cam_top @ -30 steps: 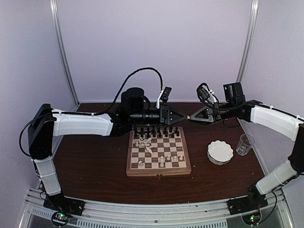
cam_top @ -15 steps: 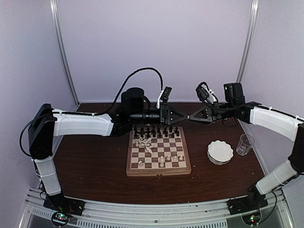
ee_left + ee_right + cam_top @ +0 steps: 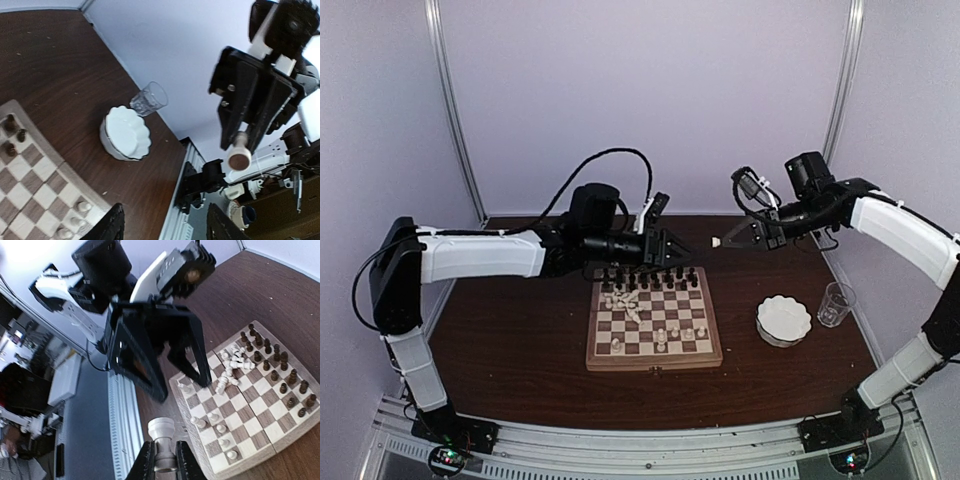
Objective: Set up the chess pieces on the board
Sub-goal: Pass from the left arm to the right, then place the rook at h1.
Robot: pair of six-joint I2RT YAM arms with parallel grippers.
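Chess pieces [image 3: 650,278] in dark brown stand in two rows along the far edge of the square wooden checkered board [image 3: 655,362]. The cream-white ones are only partly placed: a few stand upright by the board's near edge, and a tangled heap [image 3: 623,298] lies toward its far left corner.

One cream-white turned piece [image 3: 161,432] is off the board. The right gripper [image 3: 722,242] clamps it by its narrow body, high over the far part of the dark wooden table, beyond the board's far right corner. It lies about level, with its round base facing the left gripper [image 3: 665,250], whose fingers [image 3: 112,227] are spread apart and empty nearby.

The step in hand looks like carrying this piece to a free square near the board's near edge. To do it well:

- Turn the right wrist until the base faces down before descending.
- Come in from the board's right edge so the fingers miss the standing cream pieces.
- Let go only once the base sits flat.
- Keep the left arm out of that path.

A white scalloped bowl [image 3: 784,320] and a clear glass [image 3: 834,304] stand near the table's right edge, so the arm should pass over them with height.
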